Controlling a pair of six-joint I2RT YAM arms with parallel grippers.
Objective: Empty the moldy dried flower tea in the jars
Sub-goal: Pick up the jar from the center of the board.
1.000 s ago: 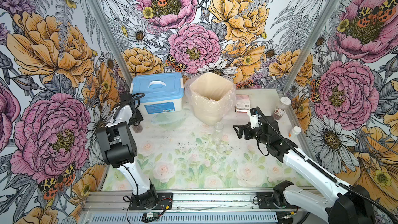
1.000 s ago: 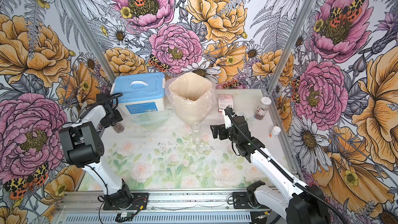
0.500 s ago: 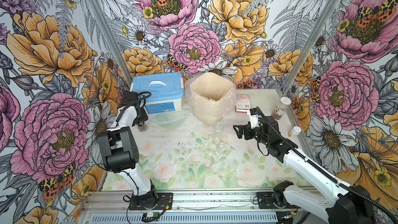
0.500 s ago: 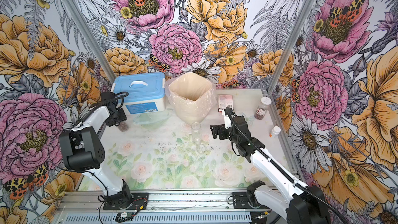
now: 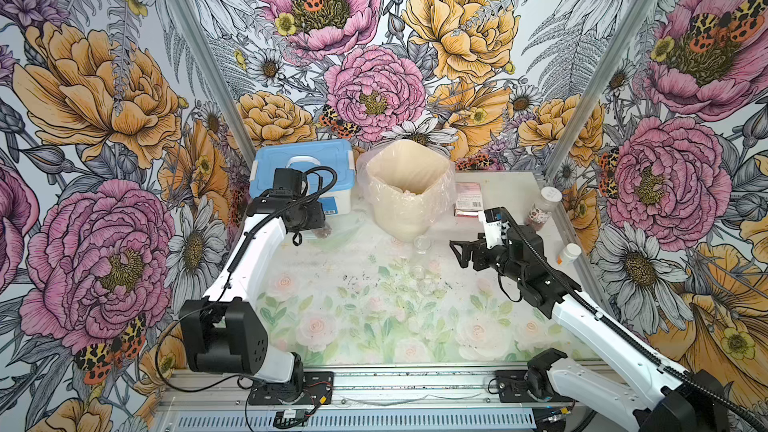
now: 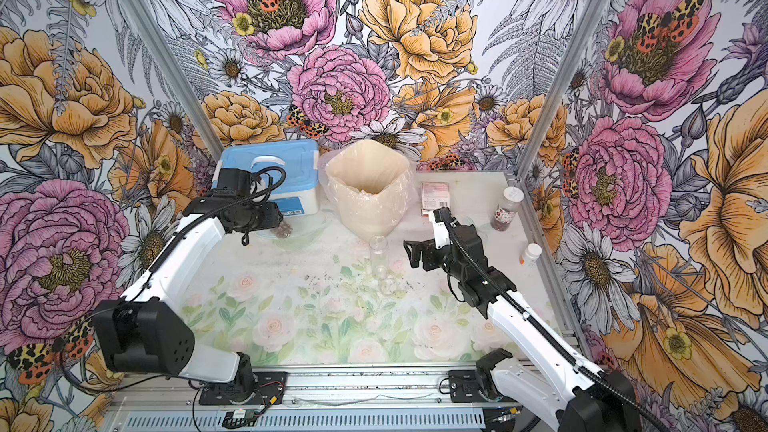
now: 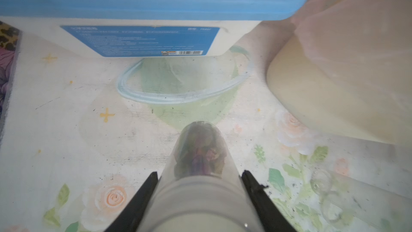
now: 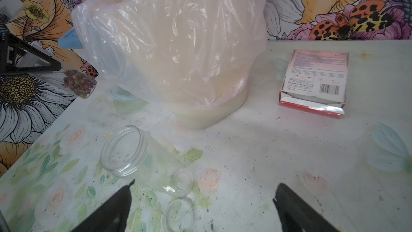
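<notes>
Toward the front of the rose-printed tabletop (image 5: 332,326), the right claw (image 8: 205,184) hovers with its fingers spread wide and nothing between them; just past its tips an empty jar (image 8: 138,159) stands upright, mouth uncovered, with a small clear lid (image 8: 178,216) flat just beside its base; dark crumbs speckle the surface around them; farther back on the opposite side, the left claw (image 7: 199,172) is clamped on a slim jar (image 7: 194,197) held off the tabletop, the dried flower tea (image 7: 202,152) bunched at the end away from the claw; beyond that jar a clear dish (image 7: 185,81) sits just in front of a blue-lidded storage box (image 5: 303,160); beside the box stands a bin (image 5: 409,189) lined with a thin plastic bag; near the right edge a small bottle (image 5: 567,253) with a white cap stands upright; behind it a labelled jar (image 5: 542,211), white lid on, holds reddish bits; a red-and-white packet (image 5: 468,201) lies flat between that jar and the bin.
</notes>
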